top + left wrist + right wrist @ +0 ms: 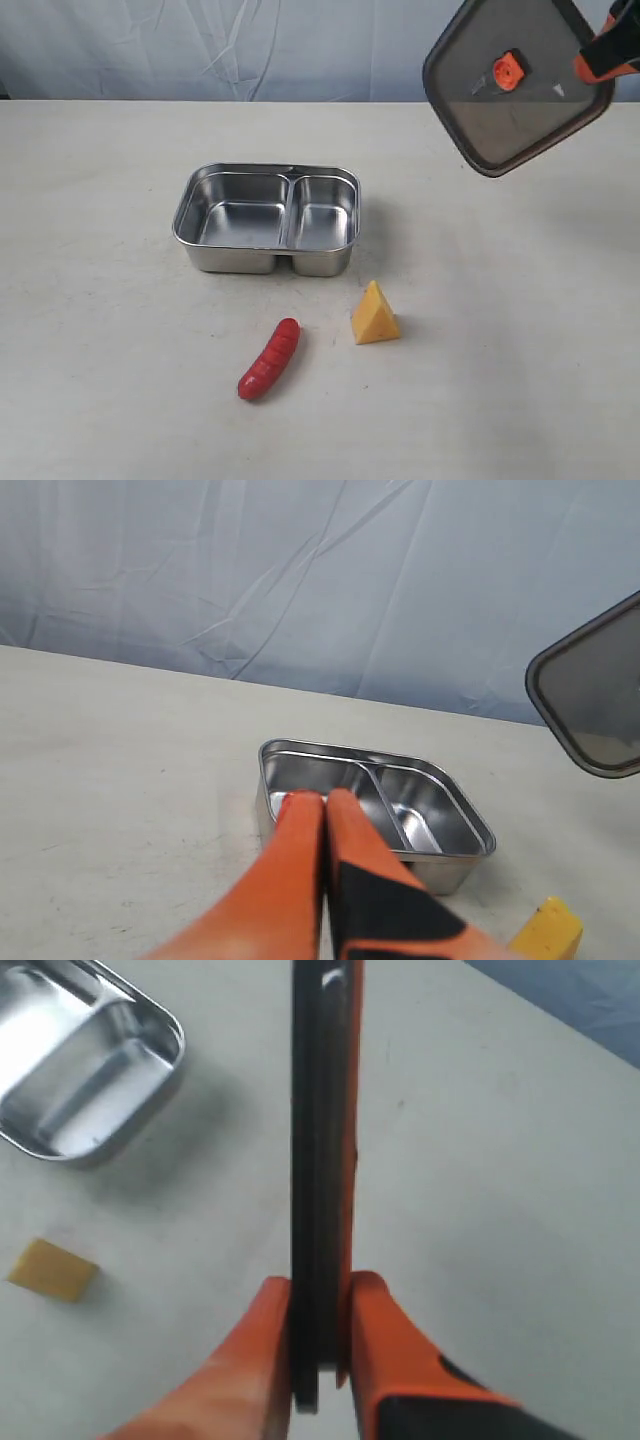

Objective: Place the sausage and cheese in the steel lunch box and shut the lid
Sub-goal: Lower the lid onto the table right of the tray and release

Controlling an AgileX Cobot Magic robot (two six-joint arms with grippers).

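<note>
The steel lunch box [268, 219] sits open on the table with both compartments bare; it also shows as the lunch box [375, 810] and the lunch box [85, 1065]. In front of it lie the red sausage [270, 358] and the yellow cheese [375, 315], also seen as the cheese [53, 1269] and the cheese [547, 930]. My right gripper [320, 1290] is shut on the edge of the dark lid [515, 80], held tilted high at the upper right; edge-on it is the lid [320, 1160]. My left gripper [323, 798] is shut on nothing, above the table near the box.
A wrinkled blue cloth backdrop [250, 45] hangs behind the pale table [90, 330]. The left arm is out of the exterior view.
</note>
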